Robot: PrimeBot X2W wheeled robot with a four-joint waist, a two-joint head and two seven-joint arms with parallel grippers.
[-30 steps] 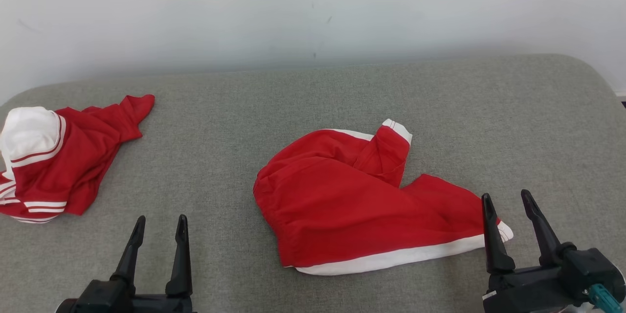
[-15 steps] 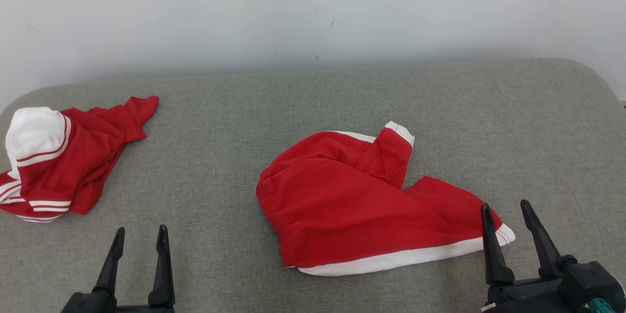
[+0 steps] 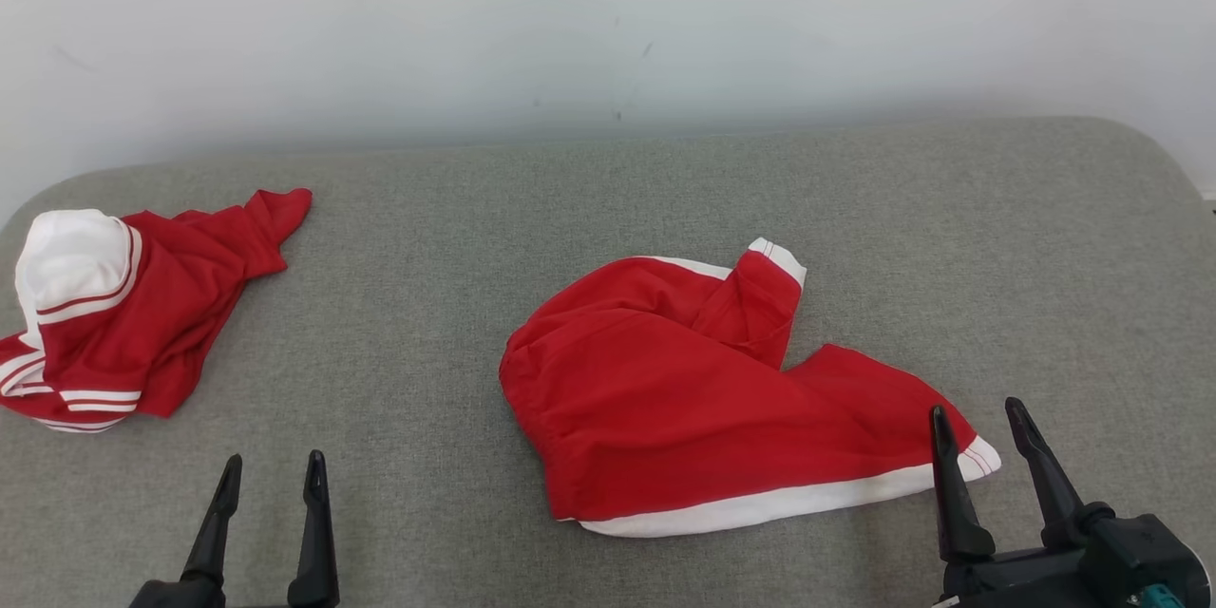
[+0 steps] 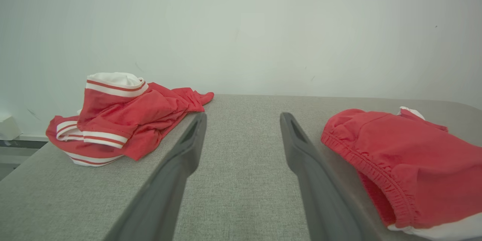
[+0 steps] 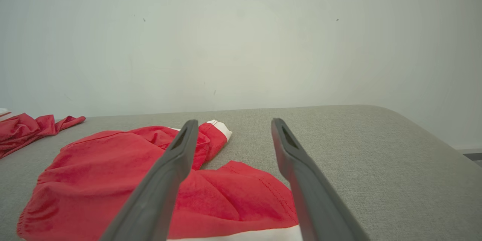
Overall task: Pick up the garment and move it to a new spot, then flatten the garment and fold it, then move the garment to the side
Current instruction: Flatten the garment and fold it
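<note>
A red garment (image 3: 684, 399) with a white hem band lies rumpled in the middle of the grey padded surface (image 3: 608, 199), one white-cuffed part folded over its top. It also appears in the left wrist view (image 4: 406, 147) and the right wrist view (image 5: 113, 165). My right gripper (image 3: 977, 407) stands open at the garment's right corner, its left finger over the white hem, holding nothing; its fingers frame the cloth's right end in its own view (image 5: 234, 121). My left gripper (image 3: 273, 459) is open over bare surface, left of the garment, with empty jaws (image 4: 243, 115).
A second red garment (image 3: 133, 323) with white stripes and a white lining lies bunched at the far left edge (image 4: 128, 116) (image 5: 26, 128). A pale wall (image 3: 608, 19) rises directly behind the surface. The surface's right corner is rounded.
Both grippers have drawn back toward the near edge, the left one also shifting left. The head camera has tilted slightly. Neither garment has moved.
</note>
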